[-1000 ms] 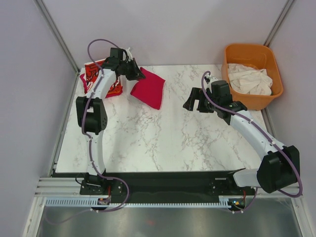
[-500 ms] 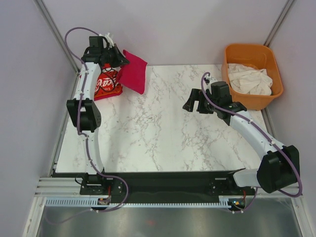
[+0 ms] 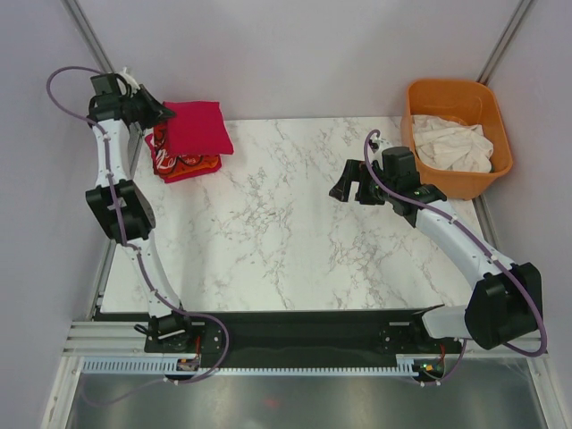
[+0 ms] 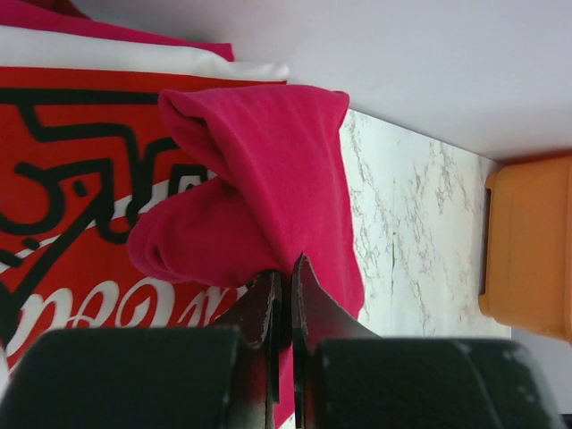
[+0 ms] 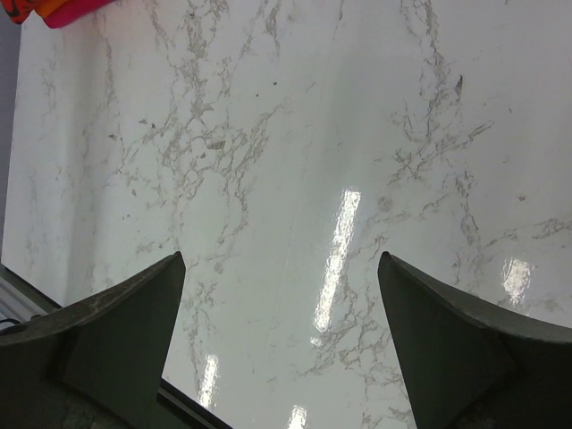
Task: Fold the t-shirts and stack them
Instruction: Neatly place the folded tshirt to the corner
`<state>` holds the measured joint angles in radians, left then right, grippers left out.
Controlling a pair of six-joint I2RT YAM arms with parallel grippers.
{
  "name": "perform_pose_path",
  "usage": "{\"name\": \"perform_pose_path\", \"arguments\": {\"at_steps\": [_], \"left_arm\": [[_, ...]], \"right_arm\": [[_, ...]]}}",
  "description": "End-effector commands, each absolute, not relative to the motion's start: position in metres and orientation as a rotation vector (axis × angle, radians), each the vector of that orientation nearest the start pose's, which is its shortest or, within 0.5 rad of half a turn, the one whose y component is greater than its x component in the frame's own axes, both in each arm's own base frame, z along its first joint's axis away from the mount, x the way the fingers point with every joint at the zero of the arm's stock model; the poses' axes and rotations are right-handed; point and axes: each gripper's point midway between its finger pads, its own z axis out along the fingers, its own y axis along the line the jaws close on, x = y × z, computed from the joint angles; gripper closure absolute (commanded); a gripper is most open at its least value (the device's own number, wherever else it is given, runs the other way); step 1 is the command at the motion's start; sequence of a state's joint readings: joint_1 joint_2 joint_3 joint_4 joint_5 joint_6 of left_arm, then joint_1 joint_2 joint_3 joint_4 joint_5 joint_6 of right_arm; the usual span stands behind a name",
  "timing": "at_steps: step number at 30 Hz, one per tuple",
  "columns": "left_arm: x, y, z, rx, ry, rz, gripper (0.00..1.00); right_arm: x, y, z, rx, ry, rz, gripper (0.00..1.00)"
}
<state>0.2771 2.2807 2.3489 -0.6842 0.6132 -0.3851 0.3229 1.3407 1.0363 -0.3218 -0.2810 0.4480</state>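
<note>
We see our left gripper [image 4: 286, 268] pinched shut on a fold of the crimson t-shirt [image 3: 197, 127], which hangs over the Coca-Cola t-shirt [image 3: 183, 164] at the far left corner of the table [image 3: 286, 241]. Our right gripper [image 5: 281, 259] hovers with its jaws wide apart, holding nothing, above bare marble nearer the right edge. Off-white t-shirts [image 3: 451, 143] sit bunched in the orange tub [image 3: 451, 96] at the far right corner.
</note>
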Motion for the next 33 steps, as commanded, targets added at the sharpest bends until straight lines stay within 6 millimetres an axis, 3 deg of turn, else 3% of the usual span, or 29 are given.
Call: {"name": "perform_pose_path", "arguments": {"at_steps": [1, 8, 13, 16, 20, 24, 26, 30, 33], "left_arm": [[0.578, 0.058, 0.268, -0.337, 2.06, -0.773, 0.98], [0.576, 0.078, 0.279, -0.338, 2.027, -0.757, 0.98], [0.573, 0.081, 0.325, -0.314, 1.938, -0.743, 0.98], [0.576, 0.087, 0.332, -0.321, 1.918, -0.729, 0.98], [0.578, 0.092, 0.309, -0.365, 1.956, -0.757, 0.98], [0.577, 0.095, 0.305, -0.39, 1.964, -0.733, 0.98], [0.58, 0.096, 0.294, -0.395, 1.982, -0.74, 0.98], [0.58, 0.108, 0.258, -0.432, 2.043, -0.677, 0.98], [0.579, 0.13, 0.231, -0.524, 2.087, -0.534, 0.98]], "right_arm": [[0.345, 0.188, 0.188, -0.033, 2.239, 0.758, 0.02], [0.346, 0.19, 0.186, -0.034, 2.247, 0.766, 0.02], [0.346, 0.19, 0.184, -0.033, 2.253, 0.769, 0.02], [0.346, 0.191, 0.183, -0.035, 2.256, 0.779, 0.02], [0.346, 0.191, 0.183, -0.033, 2.254, 0.776, 0.02], [0.345, 0.19, 0.183, -0.034, 2.255, 0.773, 0.02], [0.346, 0.191, 0.183, -0.034, 2.256, 0.776, 0.02], [0.346, 0.192, 0.182, -0.035, 2.257, 0.78, 0.02], [0.344, 0.191, 0.182, -0.036, 2.256, 0.775, 0.02]]}}
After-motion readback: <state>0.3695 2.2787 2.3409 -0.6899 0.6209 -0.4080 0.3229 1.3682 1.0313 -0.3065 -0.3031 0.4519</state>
